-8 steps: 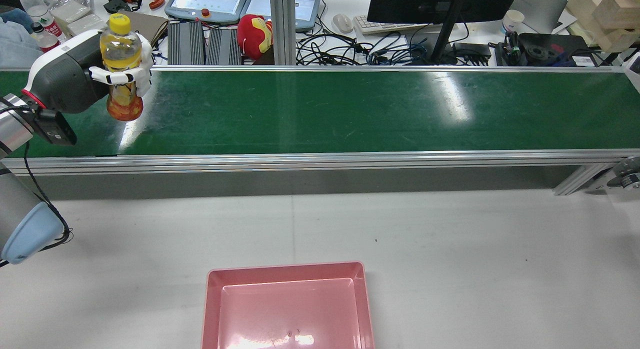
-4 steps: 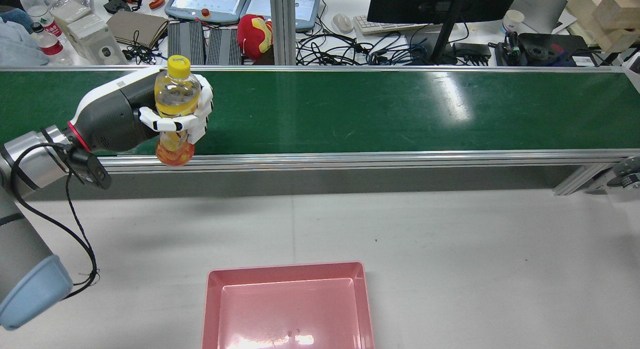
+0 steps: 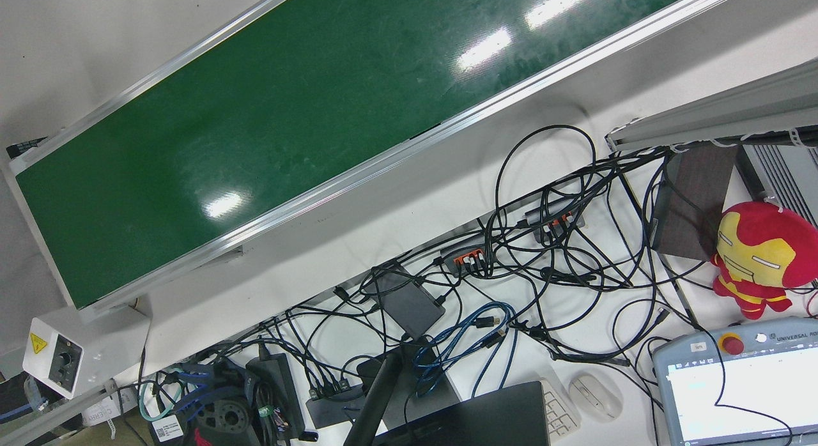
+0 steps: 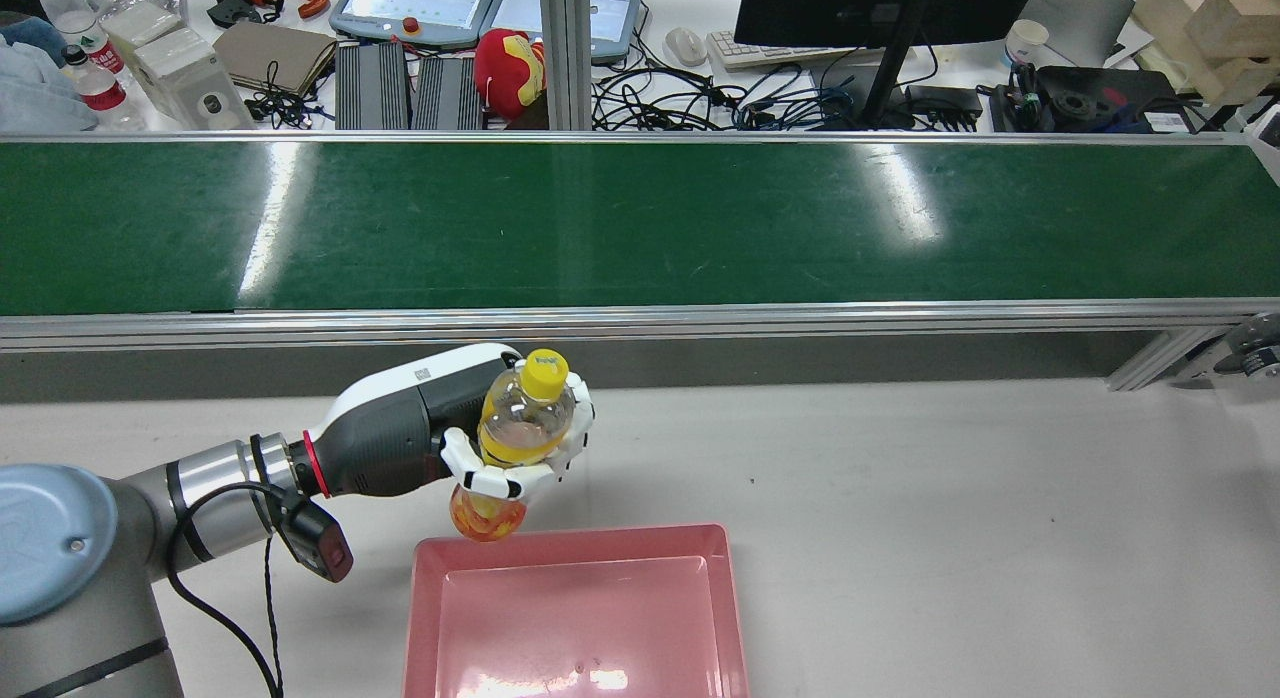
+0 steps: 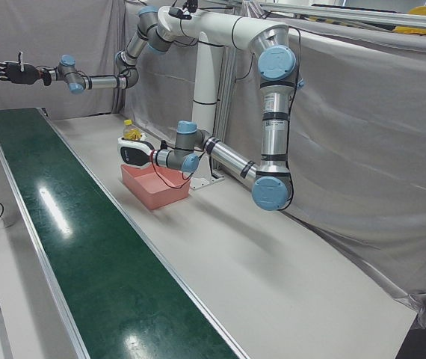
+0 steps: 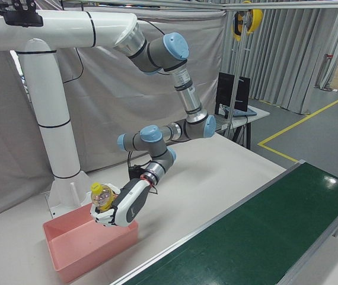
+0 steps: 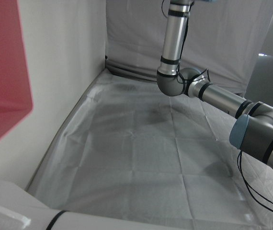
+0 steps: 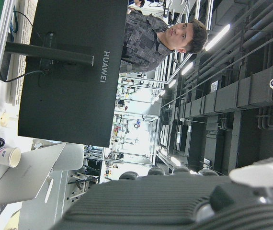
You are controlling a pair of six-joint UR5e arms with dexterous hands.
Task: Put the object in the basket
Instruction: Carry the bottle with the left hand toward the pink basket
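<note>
The left hand [image 4: 520,448] was clenched around the middle of a clear plastic bottle of orange drink with a yellow cap [image 4: 515,433], holding it in the air just over the far rim of the shallow pink plastic basket [image 4: 575,538] on the white counter [image 4: 900,498], probably ready to lower it in. The bottle's long axis stood nearly upright, cap up, base toward the basket. The right hand [image 5: 4,71] hung far off, released, fingers spread, holding nothing.
</note>
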